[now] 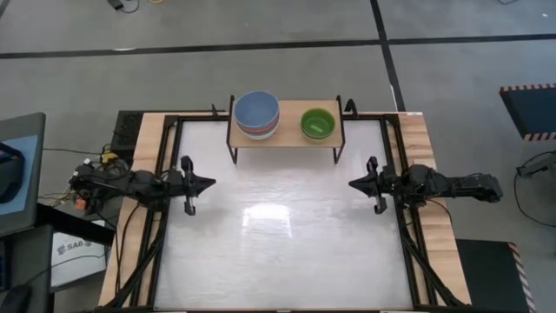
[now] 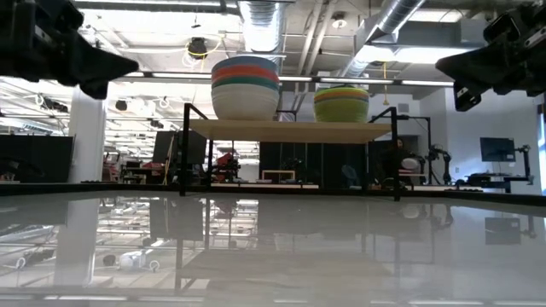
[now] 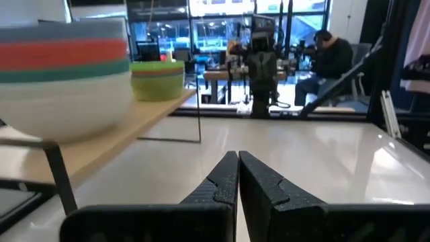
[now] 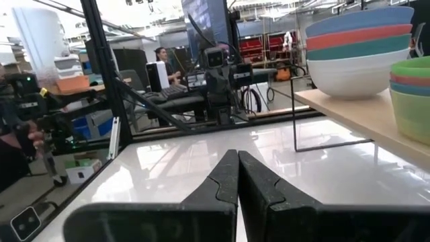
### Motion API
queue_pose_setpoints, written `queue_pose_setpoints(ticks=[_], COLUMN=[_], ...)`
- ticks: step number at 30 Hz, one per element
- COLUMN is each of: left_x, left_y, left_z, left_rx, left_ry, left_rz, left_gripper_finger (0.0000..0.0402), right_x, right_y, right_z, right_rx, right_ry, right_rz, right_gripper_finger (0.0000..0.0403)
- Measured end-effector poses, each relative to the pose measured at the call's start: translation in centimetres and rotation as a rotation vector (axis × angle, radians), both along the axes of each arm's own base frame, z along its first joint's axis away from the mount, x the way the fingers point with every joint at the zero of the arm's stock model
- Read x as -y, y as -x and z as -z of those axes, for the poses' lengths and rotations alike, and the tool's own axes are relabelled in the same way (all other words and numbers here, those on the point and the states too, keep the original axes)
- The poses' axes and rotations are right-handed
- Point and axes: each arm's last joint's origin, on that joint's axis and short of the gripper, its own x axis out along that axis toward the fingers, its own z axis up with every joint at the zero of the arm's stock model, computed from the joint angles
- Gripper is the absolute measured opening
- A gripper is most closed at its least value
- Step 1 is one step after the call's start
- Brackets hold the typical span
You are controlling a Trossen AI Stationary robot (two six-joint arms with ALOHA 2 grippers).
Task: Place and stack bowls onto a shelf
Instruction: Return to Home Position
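Nearest to us in each wrist view are the dark fingers. The left gripper (image 3: 237, 158) has its two fingers pressed together, with no gap and nothing between them. The right gripper (image 4: 237, 156) looks the same, closed tight and empty.

From above we see both hanging over the white table (image 1: 278, 252). The left gripper is near the table's left edge and the right gripper near its right edge. Their tips point inward toward each other, well apart.

The shelf (image 1: 291, 132) stands at the far middle of the table, beyond and between the two grippers, and neither touches it. On its left part sits the taller stack (image 2: 245, 87) of bowls: blue on top, then red, then teal, with a cream bowl at the bottom. Just beside it, on the right part, sits the shorter stack (image 2: 341, 103), green on top. We cannot tell its lower colours for sure.

The taller stack lies nearer the left gripper and the shorter stack nearer the right gripper, each well apart from the fingers. In the room beyond the table we make out a seated person (image 3: 329, 57).
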Motion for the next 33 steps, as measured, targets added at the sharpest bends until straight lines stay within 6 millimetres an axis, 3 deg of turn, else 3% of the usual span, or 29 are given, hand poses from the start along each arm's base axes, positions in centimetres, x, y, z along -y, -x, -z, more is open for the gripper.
queue_pose_setpoints(ticks=[7, 24, 33], left_x=[-0.08, -0.25, -0.24], left_y=[-0.22, -0.25, -0.26], left_z=[0.93, 1.03, 1.06], left_rx=[-0.021, -0.025, 0.001], left_ry=[0.002, 0.008, 0.122], left_rz=[-0.036, -0.053, -0.04], left_gripper_finger=[0.0, 0.0, 0.0], right_x=[0.01, 0.0, 0.0], right_y=[-0.01, -0.08, -0.09], right_z=[0.15, 0.79, 0.85], right_rx=[-0.015, -0.081, -0.086], right_ry=[-0.033, -0.034, -0.034], right_rz=[-0.002, -0.001, -0.001], right_gripper_finger=[0.0027, 0.0034, 0.0035])
